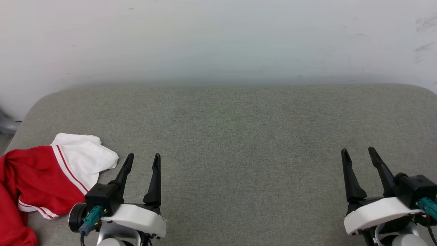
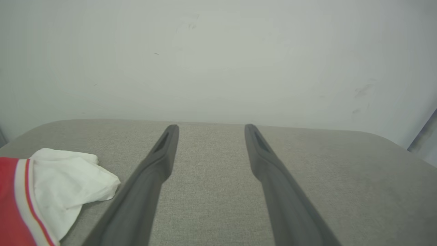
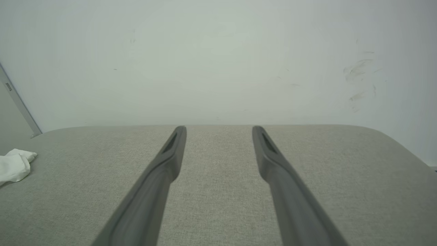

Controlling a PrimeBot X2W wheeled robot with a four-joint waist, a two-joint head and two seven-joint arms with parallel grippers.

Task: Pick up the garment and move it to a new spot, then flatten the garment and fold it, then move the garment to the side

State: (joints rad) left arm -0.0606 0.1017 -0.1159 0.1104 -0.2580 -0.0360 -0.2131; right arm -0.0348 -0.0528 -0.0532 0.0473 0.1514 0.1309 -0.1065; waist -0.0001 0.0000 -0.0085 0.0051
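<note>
The garment (image 1: 41, 177) is a red shirt with a white sleeve and red-and-white stripe trim, lying crumpled at the near left corner of the grey fabric surface (image 1: 232, 136); part of it runs off the head view's left edge. Its white sleeve shows in the left wrist view (image 2: 65, 184) and in the right wrist view (image 3: 13, 165). My left gripper (image 1: 142, 159) stands open just to the right of the sleeve, apart from it, nothing between its fingers. My right gripper (image 1: 358, 152) is open at the near right, far from the garment.
A pale wall (image 1: 218, 41) rises right behind the surface's far edge. The surface has rounded corners, and its left edge drops off beside the garment. A grey object (image 1: 6, 124) shows past the left edge.
</note>
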